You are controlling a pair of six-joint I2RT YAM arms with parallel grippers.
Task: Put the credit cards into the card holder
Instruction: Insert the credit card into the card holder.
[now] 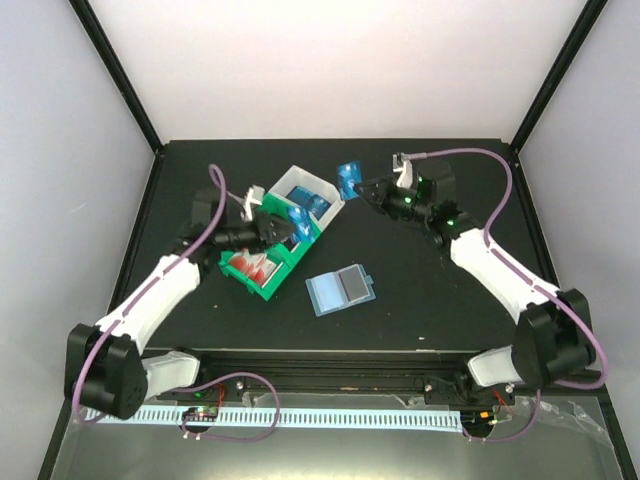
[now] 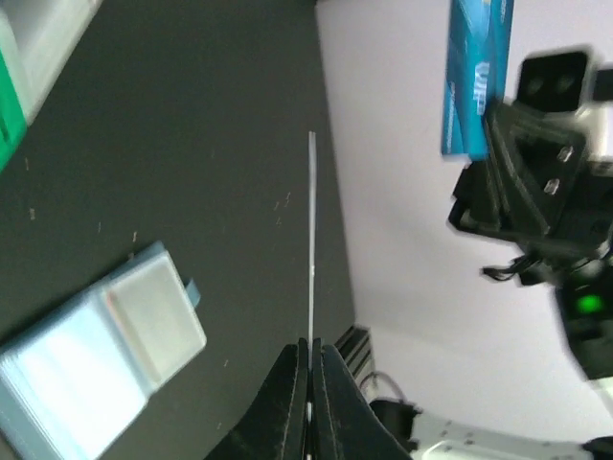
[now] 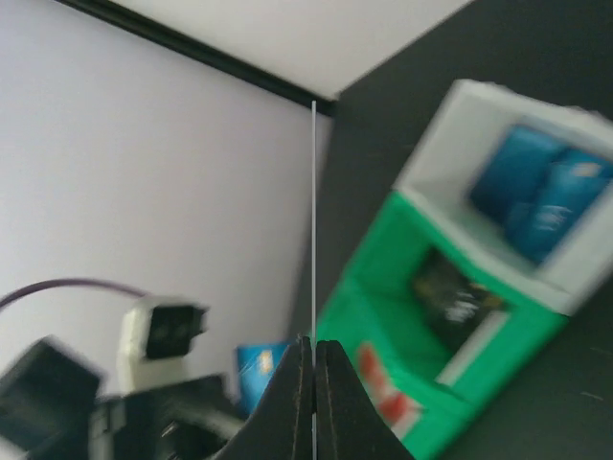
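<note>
Left claw [image 2: 311, 369] pinches a blue card [image 2: 311, 240] over the bins [image 1: 292, 178]; right claw [image 1: 368, 188] pinches a second card [image 1: 348, 178]. The card holder [image 1: 340, 290] lies open mid-worktop [image 1: 430, 300], at the bins' 4 o'clock.

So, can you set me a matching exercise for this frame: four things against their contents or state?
Column one:
1. card holder
2. white bin
3. green bin
4. right gripper

Column two:
A. shut on a blue card
B. lying open on the table
C. holds red-and-white cards
D. holds blue cards

Pairs: 1-B, 2-D, 3-C, 4-A.
</note>
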